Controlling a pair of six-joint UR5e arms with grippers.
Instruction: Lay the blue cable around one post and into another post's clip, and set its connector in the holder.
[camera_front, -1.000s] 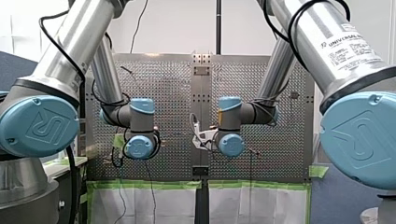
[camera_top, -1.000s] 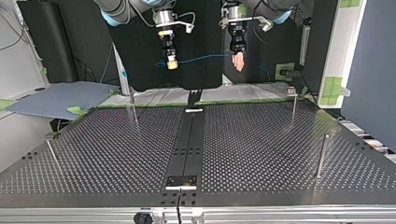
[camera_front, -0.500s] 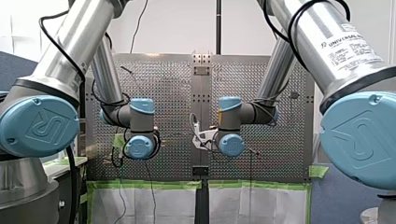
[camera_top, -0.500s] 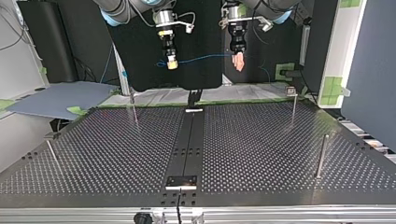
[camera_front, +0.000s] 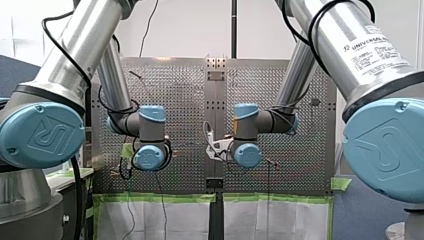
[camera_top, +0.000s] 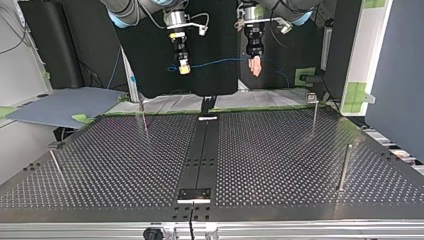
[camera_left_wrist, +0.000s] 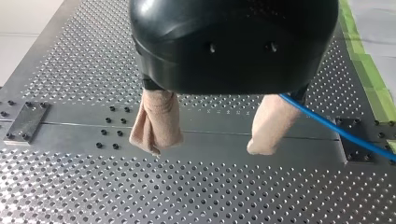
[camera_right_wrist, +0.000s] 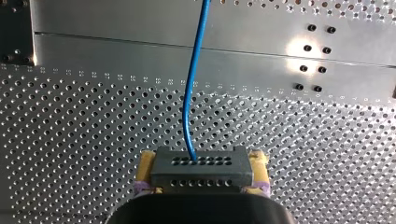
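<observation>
Our right gripper (camera_top: 184, 69), the one with yellow pads, is clamped on the dark connector (camera_right_wrist: 201, 173) from both sides. The blue cable (camera_right_wrist: 186, 102) leaves the face of that block and goes away from it in a soft bow. Our left gripper (camera_left_wrist: 207, 148) has its beige pads (camera_left_wrist: 158, 119) apart and grips nothing; the cable comes out from behind one pad, and we cannot tell whether it touches it. In the top view both grippers hang high over the table (camera_top: 280, 165), and the cable spans the air between them, well apart from the posts (camera_top: 344, 167). We judge the cable to be thin, light and limp with a little spring, so it will sag and follow wherever it is led, and it may slip through soft pads. The connector is small and rigid, so its flat sides are the good place to hold. The weak point is probably where the cable enters the block, so we would not pull hard there.
</observation>
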